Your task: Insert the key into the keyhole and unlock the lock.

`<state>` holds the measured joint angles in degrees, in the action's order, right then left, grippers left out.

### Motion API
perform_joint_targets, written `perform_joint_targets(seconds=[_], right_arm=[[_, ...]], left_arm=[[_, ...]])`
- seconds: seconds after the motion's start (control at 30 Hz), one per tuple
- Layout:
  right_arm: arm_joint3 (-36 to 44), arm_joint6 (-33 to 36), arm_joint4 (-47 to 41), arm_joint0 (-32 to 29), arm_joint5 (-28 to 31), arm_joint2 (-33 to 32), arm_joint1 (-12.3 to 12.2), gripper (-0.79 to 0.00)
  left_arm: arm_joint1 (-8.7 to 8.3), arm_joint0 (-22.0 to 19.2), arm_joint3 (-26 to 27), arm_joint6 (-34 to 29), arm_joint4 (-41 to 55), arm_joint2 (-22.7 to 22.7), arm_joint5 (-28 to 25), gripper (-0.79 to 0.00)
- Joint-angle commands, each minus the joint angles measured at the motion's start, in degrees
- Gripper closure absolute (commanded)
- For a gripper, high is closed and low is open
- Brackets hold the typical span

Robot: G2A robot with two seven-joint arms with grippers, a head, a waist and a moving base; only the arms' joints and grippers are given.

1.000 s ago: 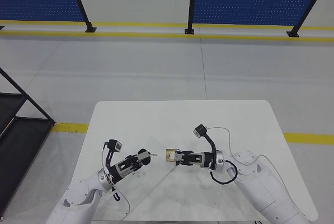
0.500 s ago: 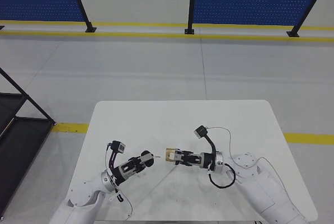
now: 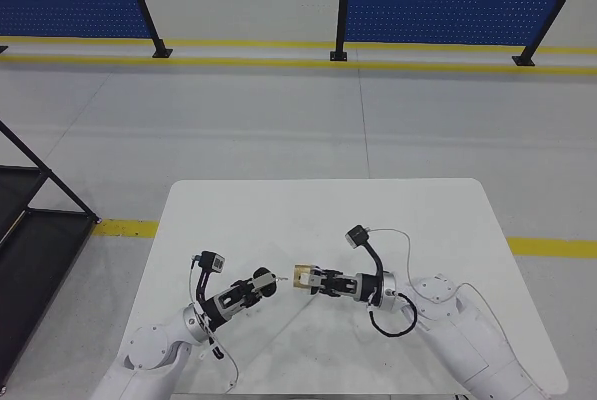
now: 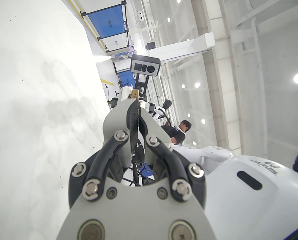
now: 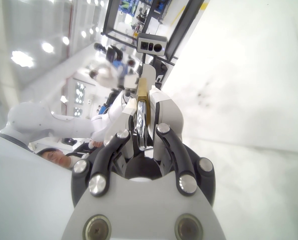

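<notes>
Pinching a small pale metal key (image 3: 273, 279) that juts forward from its closed jaws, the left gripper (image 3: 262, 282) aims it at a square brass padlock (image 3: 303, 277). The right gripper (image 3: 317, 281) is clamped on the padlock's chrome shackle (image 5: 141, 121), the brass body standing out beyond its fingertips. Between the 2 sets of jaws, key tip and lock face are near but apart. Likely trouble: a slightly tilted key striking brass beside the keyhole, then twisting in the jaws or pivoting the padlock about its shackle.
</notes>
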<state>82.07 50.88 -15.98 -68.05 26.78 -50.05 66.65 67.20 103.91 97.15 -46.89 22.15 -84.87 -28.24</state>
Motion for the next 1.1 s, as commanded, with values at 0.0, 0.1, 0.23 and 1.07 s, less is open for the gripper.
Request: perform_joint_targets(seconds=[0.0,0.1,0.23,1.07], right_arm=[[-0.1,0.1,-0.2,0.0,-0.3,0.1,0.0,0.000],[-0.2,0.4,-1.1,0.1,-1.1,0.2,0.1,0.000],[-0.5,1.2,-3.1,0.2,-2.2,0.2,0.3,0.000],[-3.4,6.4,-8.5,2.0,-6.3,0.9,1.0,0.000]], left_arm=[[-0.03,0.0,0.1,0.5,-0.3,0.1,-0.3,0.000],[-0.07,0.0,0.2,1.3,-1.1,0.2,-0.9,0.000],[-0.13,0.1,0.3,2.1,-1.9,0.5,-1.4,0.000],[-0.83,0.3,0.6,4.0,-4.4,1.3,-2.0,0.000]])
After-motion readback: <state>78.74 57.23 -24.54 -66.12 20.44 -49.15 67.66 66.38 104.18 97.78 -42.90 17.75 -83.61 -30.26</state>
